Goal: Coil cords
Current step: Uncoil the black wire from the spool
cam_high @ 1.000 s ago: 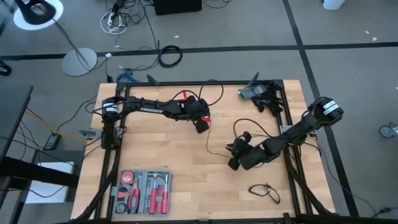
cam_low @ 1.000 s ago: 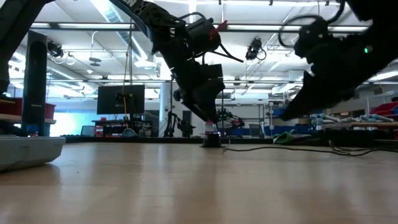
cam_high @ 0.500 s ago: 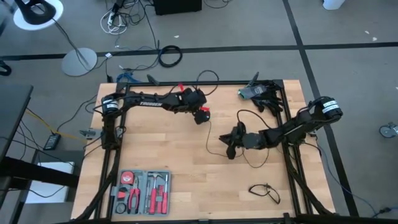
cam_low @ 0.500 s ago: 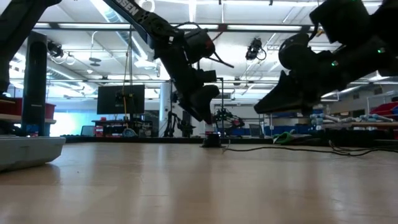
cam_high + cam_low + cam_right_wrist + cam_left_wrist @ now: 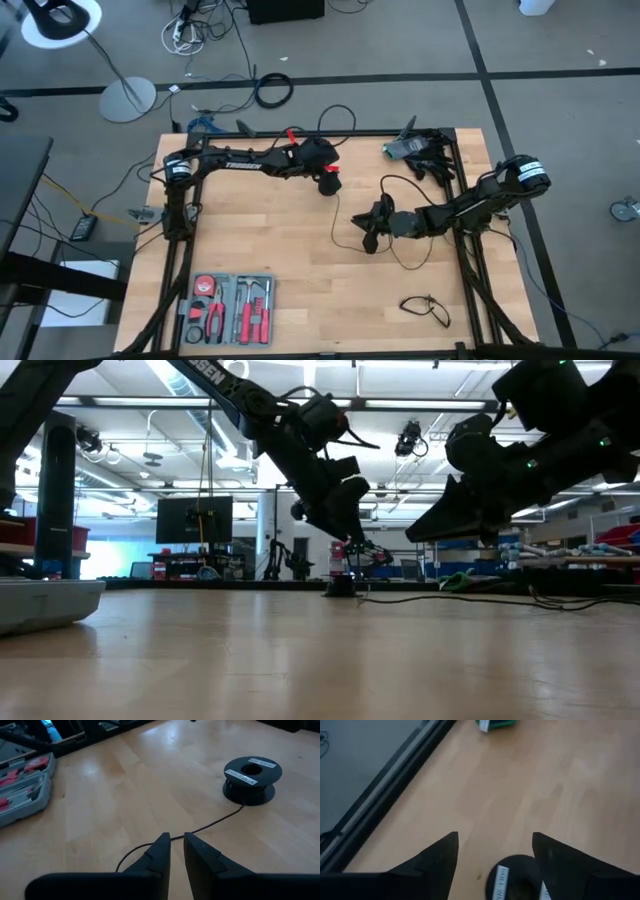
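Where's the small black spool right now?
High view: the spool sits on the table's far middle, right under the left claw, with the cord trailing toward the right claw.

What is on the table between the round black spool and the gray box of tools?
In the right wrist view, only bare wood lies between the spool and the tool case. The thin black cord runs off the spool toward the right gripper instead.

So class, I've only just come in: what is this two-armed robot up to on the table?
It is tidying a long thin black cord that ends at a small black spool standing on the wooden table. The right hand is nearly shut, holding nothing, above the cord near mid-table. The left hand is open and hovers above the spool, holding nothing. A short cord lies untouched near the table's front right.
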`<state>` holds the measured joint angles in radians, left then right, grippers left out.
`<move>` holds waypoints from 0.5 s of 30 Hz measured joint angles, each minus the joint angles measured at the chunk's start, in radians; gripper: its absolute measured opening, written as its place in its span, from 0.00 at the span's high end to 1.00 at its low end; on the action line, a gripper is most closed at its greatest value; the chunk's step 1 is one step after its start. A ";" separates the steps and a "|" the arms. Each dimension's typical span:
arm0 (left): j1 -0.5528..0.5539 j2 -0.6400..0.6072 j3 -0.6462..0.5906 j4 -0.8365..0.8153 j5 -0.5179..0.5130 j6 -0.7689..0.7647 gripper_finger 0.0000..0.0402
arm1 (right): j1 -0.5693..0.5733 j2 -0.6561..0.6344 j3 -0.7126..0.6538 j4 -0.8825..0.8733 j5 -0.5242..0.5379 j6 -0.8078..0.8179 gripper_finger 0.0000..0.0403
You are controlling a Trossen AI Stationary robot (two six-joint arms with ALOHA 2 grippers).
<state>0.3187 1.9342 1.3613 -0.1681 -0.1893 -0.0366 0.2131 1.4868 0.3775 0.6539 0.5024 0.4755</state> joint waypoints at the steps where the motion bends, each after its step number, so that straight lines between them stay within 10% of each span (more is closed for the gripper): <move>1: -0.001 0.000 0.002 -0.008 0.005 -0.006 0.36 | 0.000 0.000 0.000 0.000 0.000 0.000 0.86; 15: -0.002 0.000 0.009 -0.073 0.097 0.006 0.33 | 0.006 0.000 0.000 -0.002 0.000 -0.005 0.86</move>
<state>0.3171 1.9347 1.3705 -0.2415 -0.0921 -0.0303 0.2195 1.4872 0.3779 0.6518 0.5025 0.4707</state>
